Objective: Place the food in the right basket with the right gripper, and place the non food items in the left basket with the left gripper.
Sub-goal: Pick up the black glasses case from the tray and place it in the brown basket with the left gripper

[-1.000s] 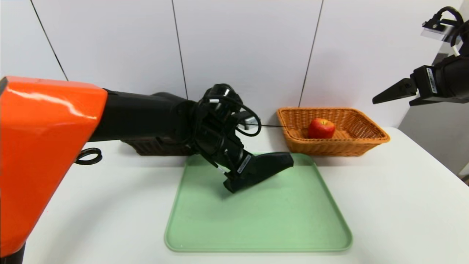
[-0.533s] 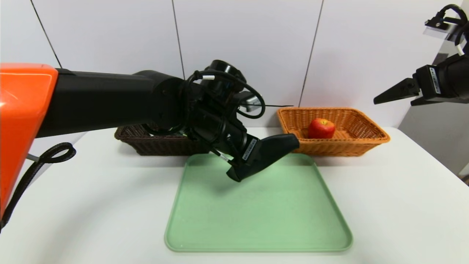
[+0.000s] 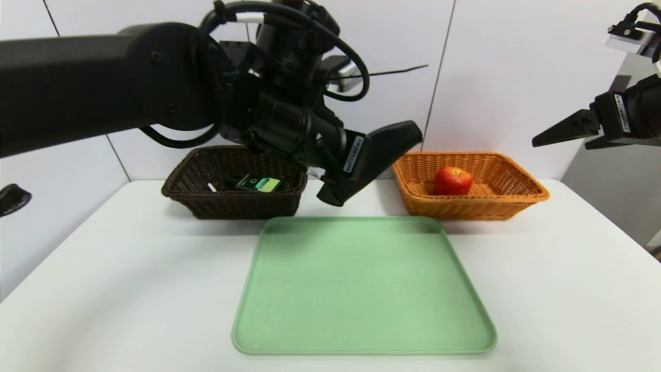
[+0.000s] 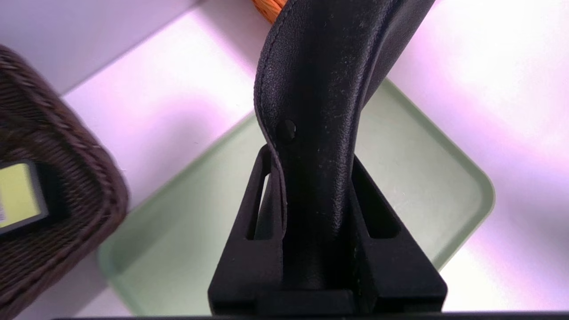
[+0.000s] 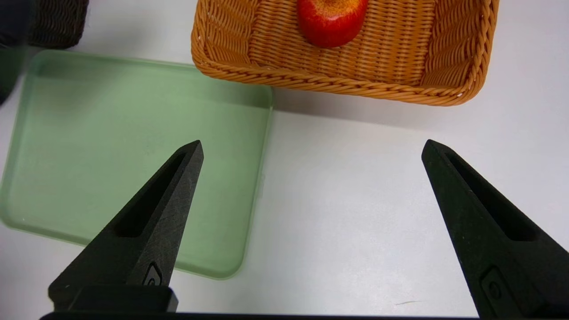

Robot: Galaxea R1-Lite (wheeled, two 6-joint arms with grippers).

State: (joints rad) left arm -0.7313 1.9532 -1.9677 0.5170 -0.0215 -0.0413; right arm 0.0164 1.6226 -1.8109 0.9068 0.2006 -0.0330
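My left gripper [image 3: 361, 166] is shut on a black leather-like pouch [image 3: 395, 140], held in the air over the far edge of the green tray [image 3: 361, 289], between the two baskets. The left wrist view shows the pouch [image 4: 320, 89] clamped between both fingers [image 4: 249, 222]. The dark brown left basket [image 3: 232, 204] holds a small green-and-black item [image 3: 258, 183]. A red apple [image 3: 453, 181] lies in the orange right basket [image 3: 516, 199]. My right gripper [image 3: 563, 135] hangs open and empty, high at the far right, above the table beside the orange basket [image 5: 338, 84].
The white table [image 3: 557, 289] carries the tray at its middle, with both baskets behind it against the white wall. The tray surface [image 5: 111, 146] is bare. A black cable loop [image 3: 13, 196] shows at the far left edge.
My left arm has lifted the black pouch up off the tray to well above it. The brown basket and its contents have come into view. The right gripper has hardly moved.
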